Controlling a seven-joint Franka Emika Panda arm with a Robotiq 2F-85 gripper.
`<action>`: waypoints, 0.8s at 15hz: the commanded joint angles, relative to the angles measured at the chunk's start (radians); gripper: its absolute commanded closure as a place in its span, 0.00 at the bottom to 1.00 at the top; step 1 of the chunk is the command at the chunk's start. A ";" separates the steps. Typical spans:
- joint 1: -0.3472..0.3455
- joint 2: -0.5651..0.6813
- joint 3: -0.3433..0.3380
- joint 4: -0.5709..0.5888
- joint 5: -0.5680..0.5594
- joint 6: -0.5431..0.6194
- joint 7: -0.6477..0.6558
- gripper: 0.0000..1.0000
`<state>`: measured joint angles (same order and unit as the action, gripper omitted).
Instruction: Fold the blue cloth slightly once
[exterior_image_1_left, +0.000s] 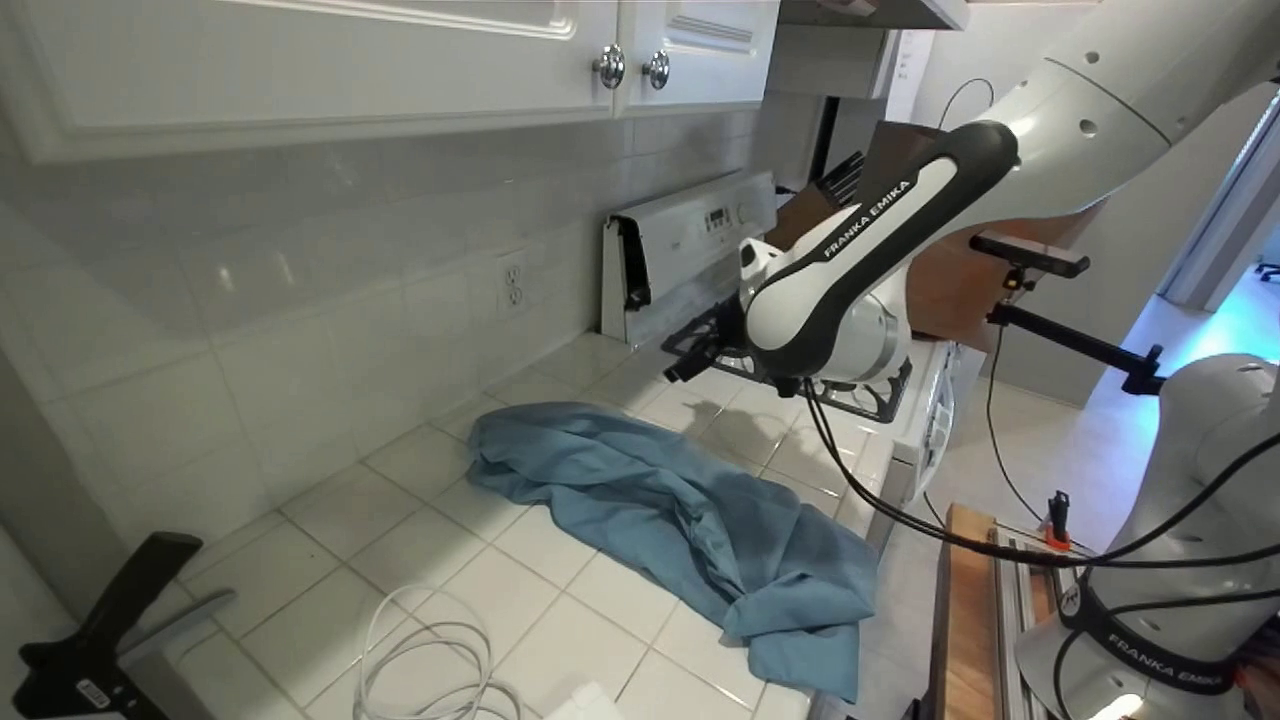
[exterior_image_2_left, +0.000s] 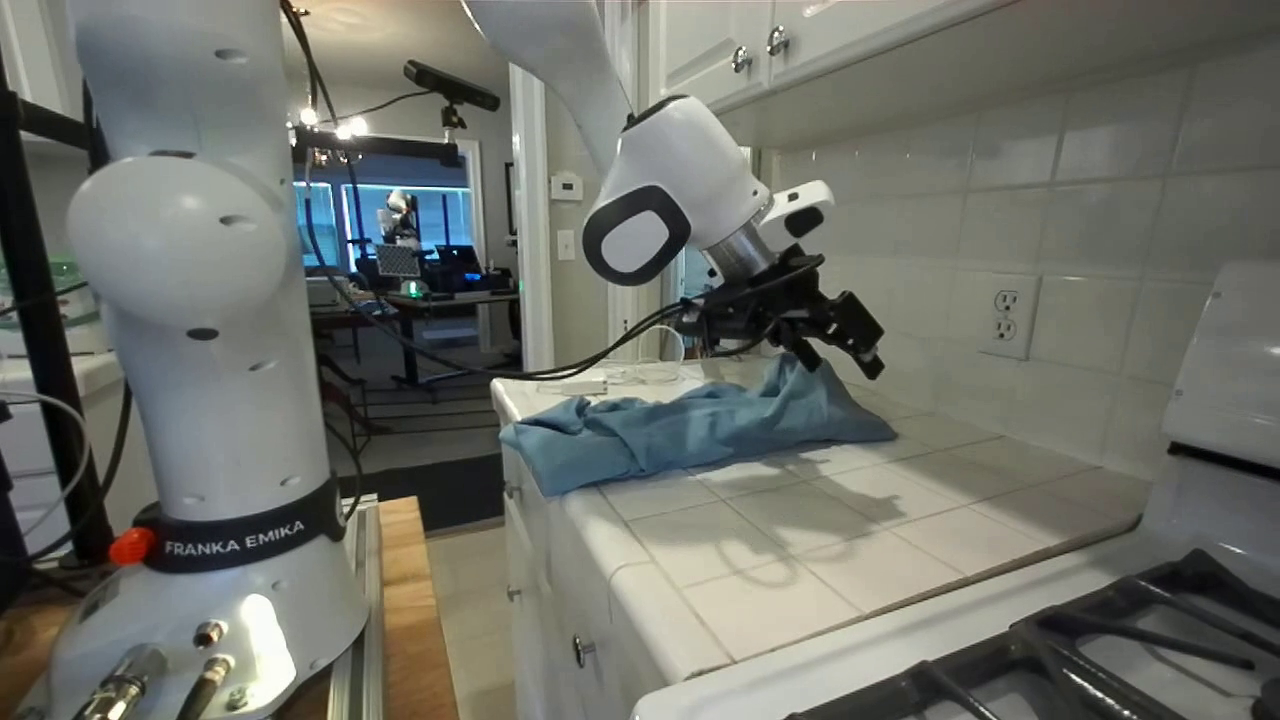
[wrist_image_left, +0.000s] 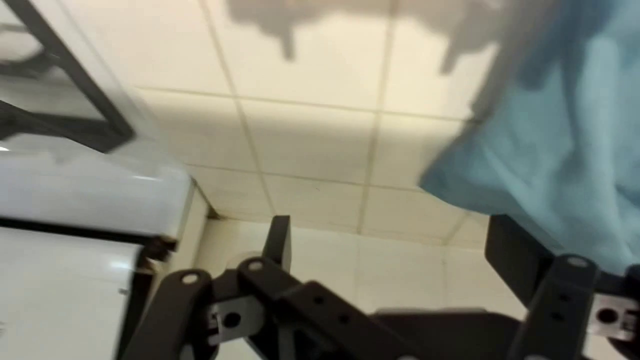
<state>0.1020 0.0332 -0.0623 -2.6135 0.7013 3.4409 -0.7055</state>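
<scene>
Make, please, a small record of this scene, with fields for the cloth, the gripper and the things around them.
Object: blue cloth, plain, wrinkled and bunched
Support: white tiled counter; one end of the cloth goes over its edge
Tool: gripper, open, raised above the counter
Held: nothing
Beside the counter: stove
On the wall: outlet
Also seen: black-handled tool, exact kind unclear
Fold: cannot tell a deliberate one among the wrinkles

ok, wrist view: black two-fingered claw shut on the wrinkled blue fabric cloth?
No, the claw stands wide open with pale square tiles showing in its gap, and the cloth lies toward the picture's right edge.
</scene>
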 joint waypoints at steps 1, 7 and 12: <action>-0.051 -0.154 -0.083 -0.102 0.125 -0.071 -0.251 0.00; -0.332 -0.219 0.019 -0.144 -0.076 -0.338 -0.224 0.00; -0.705 -0.294 0.285 -0.129 -0.505 -0.503 0.095 0.00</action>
<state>-0.4074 -0.1826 0.0792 -2.7431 0.3922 3.0413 -0.7748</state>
